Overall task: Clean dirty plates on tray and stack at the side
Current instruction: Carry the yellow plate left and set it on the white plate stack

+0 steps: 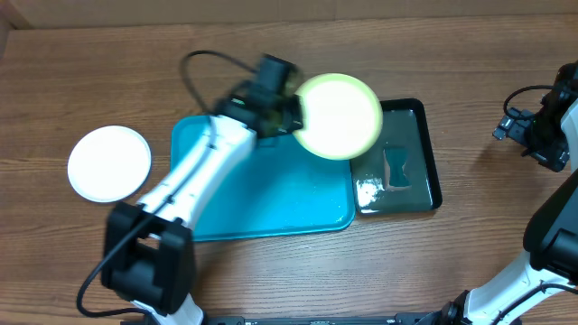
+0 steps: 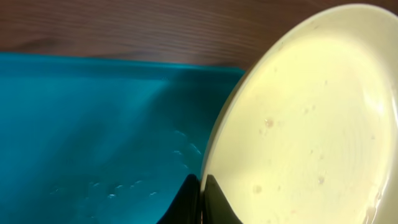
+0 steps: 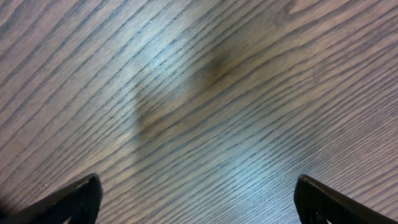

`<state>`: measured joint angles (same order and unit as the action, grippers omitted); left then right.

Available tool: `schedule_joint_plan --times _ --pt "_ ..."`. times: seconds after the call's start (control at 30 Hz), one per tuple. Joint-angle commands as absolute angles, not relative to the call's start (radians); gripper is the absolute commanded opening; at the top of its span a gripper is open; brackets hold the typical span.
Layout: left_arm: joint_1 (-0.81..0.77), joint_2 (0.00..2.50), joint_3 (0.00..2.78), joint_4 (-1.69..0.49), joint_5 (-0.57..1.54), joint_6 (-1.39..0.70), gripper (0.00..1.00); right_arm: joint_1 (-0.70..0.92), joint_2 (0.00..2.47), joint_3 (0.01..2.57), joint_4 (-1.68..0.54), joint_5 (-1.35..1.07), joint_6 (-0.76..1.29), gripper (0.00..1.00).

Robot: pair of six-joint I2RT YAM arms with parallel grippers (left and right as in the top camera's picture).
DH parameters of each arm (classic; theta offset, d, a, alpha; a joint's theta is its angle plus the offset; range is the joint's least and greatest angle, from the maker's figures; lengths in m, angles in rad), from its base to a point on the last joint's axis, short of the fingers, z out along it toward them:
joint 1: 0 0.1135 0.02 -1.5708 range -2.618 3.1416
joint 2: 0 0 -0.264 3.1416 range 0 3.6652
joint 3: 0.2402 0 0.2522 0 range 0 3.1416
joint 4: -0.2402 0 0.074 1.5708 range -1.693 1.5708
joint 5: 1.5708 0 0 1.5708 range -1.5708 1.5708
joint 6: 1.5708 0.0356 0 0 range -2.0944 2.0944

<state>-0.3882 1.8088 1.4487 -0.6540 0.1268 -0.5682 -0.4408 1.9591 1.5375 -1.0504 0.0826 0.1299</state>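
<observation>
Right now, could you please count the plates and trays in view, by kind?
Plates: 2, the white plate and the yellow plate
Trays: 2, the blue tray and the black tray
Total: 4

No legible text, label, brand, number or sign in any view. Plain, unmarked faces on the pale yellow plate (image 1: 339,116), white plate (image 1: 109,162), turquoise tray (image 1: 271,200) and black tray (image 1: 421,135).
</observation>
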Motion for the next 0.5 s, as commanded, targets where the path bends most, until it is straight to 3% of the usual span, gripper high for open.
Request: schedule_joint_plan --times 0.0,0.47 --pt "-0.243 1.812 1.461 -0.716 0.362 -0.643 0.04 -0.443 1.938 1.559 -1.048 0.085 0.130 1.00" --pt "0.348 1.812 1.460 -1.013 0.236 -0.527 0.04 -0.443 1.938 1.559 -1.048 0.085 0.130 1.00"
